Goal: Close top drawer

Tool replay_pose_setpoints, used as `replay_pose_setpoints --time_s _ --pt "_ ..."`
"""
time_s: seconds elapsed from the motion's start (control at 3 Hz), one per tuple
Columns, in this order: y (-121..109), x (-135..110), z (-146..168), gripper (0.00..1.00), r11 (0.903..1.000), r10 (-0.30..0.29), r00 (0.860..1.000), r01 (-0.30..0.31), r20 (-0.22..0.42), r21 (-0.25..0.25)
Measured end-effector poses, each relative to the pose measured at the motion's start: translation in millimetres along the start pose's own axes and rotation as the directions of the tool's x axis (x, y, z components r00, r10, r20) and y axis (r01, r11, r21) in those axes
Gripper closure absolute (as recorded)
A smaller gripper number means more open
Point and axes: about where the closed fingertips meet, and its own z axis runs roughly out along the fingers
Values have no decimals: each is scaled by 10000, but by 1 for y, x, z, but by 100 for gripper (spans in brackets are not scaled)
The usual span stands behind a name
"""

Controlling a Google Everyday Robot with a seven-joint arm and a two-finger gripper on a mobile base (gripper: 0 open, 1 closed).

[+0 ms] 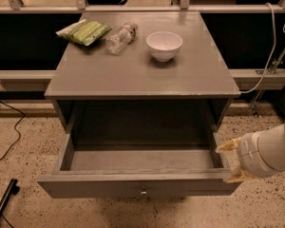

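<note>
Standing pulled far out beneath the front edge of the counter [142, 77], the top drawer [109, 187] is open, with its small round knob [143, 192] centred on the front. The gripper [231, 161] sits at the drawer's right front corner, below and forward of the counter's front right corner. Its fingers [227, 146] are about half open and hold nothing, though I cannot tell whether they touch the wood. Toward the counter's back edge lie a green packet [85, 31] near the left corner, a plastic bottle [120, 38] just beside it, and a white bowl [164, 45] near the middle.
</note>
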Motion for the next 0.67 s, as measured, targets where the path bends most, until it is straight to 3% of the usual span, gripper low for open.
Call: replay_pose_setpoints --time_s 0.33,0.67 --pt "13 -2 23 65 9985 -544 9984 546 149 -84" --pt "12 -3 21 88 9984 -565 9983 566 129 -71"
